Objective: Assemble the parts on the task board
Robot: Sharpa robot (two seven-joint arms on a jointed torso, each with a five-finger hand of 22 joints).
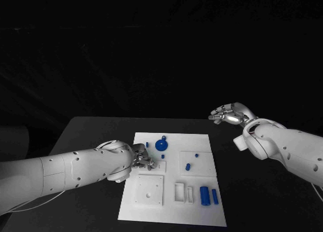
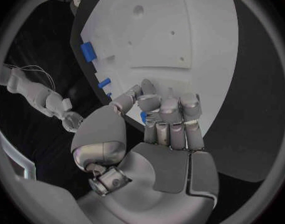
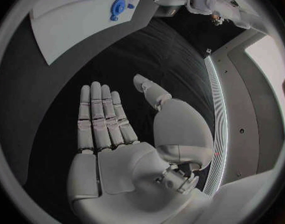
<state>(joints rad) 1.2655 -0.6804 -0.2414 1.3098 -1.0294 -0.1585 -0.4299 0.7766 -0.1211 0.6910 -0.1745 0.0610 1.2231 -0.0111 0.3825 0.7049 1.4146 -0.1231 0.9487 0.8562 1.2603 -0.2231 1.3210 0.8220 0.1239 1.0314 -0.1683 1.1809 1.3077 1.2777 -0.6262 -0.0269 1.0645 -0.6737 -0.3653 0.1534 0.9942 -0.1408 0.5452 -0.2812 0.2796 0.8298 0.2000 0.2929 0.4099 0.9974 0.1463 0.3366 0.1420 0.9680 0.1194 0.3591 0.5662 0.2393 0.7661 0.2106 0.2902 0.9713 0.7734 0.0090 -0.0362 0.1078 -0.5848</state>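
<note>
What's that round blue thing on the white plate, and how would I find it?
Start at the white plate in the middle of the black table. Near the plate's far edge sits a blue wheel, just beyond the left robot hand. It is the only round, flat blue piece; the others are small pegs or short cylinders.

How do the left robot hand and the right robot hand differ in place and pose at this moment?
The left robot hand is over the white task board, while the right robot hand is off the board, above the black table. In its wrist view the left robot hand has its fingers curled in, with a small blue part beside them, while the right robot hand has its fingers straight and holds nothing. Both are silver hands on white arms.
</note>
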